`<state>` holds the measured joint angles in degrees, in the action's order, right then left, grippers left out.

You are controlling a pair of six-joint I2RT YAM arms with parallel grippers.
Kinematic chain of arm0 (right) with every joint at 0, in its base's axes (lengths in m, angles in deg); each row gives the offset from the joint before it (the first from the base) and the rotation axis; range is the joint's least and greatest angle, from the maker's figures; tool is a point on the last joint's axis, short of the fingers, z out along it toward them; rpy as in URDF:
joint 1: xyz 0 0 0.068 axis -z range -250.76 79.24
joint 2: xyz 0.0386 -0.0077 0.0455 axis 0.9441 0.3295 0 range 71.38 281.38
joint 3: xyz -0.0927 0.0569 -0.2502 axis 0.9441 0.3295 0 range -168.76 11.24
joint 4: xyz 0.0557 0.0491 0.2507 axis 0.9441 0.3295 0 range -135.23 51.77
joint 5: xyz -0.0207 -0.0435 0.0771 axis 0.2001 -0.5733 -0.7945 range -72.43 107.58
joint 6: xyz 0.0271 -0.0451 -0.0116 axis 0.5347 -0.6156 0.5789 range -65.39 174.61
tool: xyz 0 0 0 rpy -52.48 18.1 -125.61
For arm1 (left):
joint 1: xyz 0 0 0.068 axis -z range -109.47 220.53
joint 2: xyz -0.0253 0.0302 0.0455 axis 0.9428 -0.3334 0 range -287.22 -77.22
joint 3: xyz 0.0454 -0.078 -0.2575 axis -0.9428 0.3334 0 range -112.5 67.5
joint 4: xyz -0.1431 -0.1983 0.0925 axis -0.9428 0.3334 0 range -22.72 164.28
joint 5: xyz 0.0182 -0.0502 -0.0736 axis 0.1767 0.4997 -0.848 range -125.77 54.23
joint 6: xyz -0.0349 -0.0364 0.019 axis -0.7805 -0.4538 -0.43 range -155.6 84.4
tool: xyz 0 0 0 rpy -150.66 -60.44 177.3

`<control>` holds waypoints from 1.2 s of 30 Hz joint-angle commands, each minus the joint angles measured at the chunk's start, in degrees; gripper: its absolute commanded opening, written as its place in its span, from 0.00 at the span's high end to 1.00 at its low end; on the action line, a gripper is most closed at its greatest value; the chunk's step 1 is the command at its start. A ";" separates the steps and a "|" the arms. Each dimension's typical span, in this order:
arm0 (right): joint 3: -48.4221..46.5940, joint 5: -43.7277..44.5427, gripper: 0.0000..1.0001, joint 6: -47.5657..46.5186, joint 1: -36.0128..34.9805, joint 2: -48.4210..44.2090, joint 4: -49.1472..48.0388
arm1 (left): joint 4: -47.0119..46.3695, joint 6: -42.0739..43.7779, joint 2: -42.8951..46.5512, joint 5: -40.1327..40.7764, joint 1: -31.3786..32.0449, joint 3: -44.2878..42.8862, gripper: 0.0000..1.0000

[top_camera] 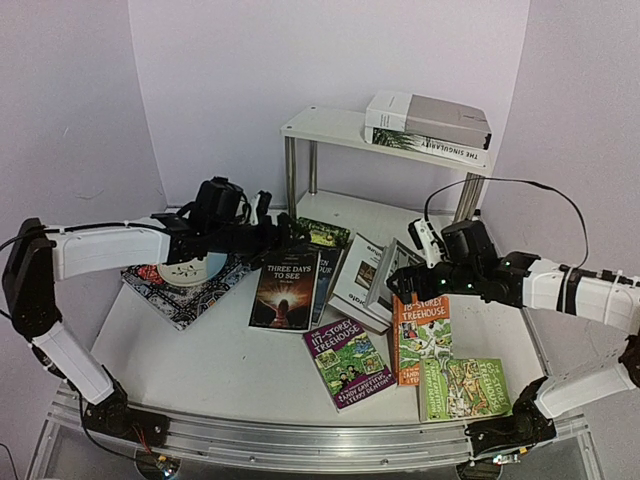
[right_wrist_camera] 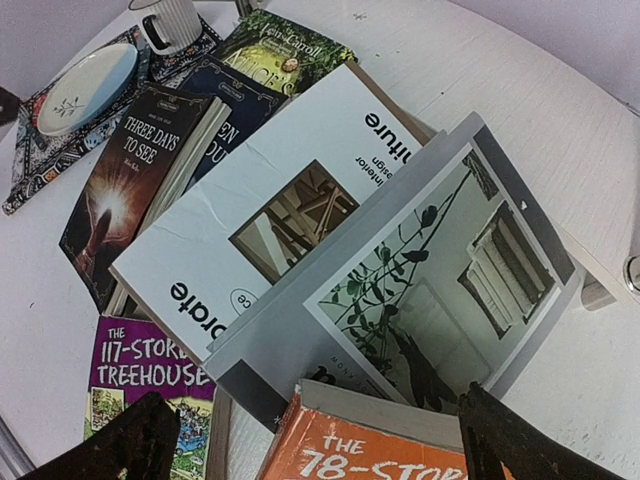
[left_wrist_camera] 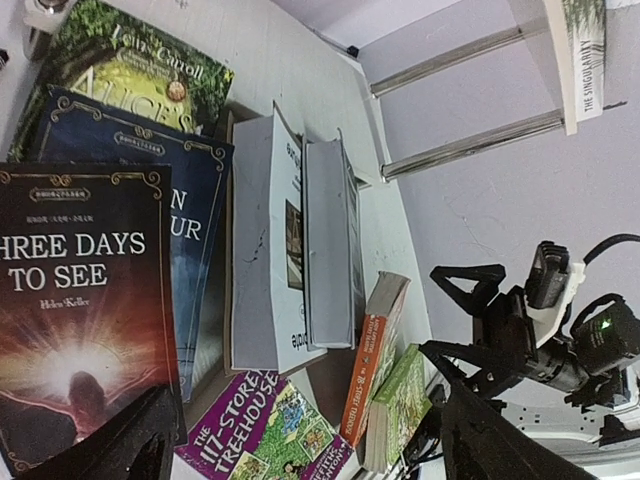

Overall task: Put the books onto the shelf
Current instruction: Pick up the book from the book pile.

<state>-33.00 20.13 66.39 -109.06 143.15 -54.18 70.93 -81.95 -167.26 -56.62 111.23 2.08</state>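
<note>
Two books lie stacked on the shelf's top board, and the rest are spread in front of it. The left claw, wide open and empty, hangs over the Three Days book. The right claw, equally wide and empty, hangs over the orange book.

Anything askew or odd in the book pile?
Yes. Mid-pile, the grey hardback sits tilted, propped against the white book rather than lying flat. The orange Treehouse book lies flat beside it. The other Treehouse books lie flat.

Overhead; wrist views close over books
</note>
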 commanded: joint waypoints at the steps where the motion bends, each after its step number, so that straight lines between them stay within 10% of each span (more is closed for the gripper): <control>1: -2.23 -1.22 0.02 0.03 -0.28 0.37 0.43 | -5.05 -3.13 -7.46 -3.99 3.16 -2.41 0.04; 36: 0.27 -2.00 0.02 -1.11 -0.28 -1.70 1.37 | -13.14 -8.32 -28.50 -12.66 5.47 -10.86 0.25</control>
<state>-33.00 18.27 66.22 -109.06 142.93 -53.93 59.71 -90.07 -194.76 -67.79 116.01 -7.08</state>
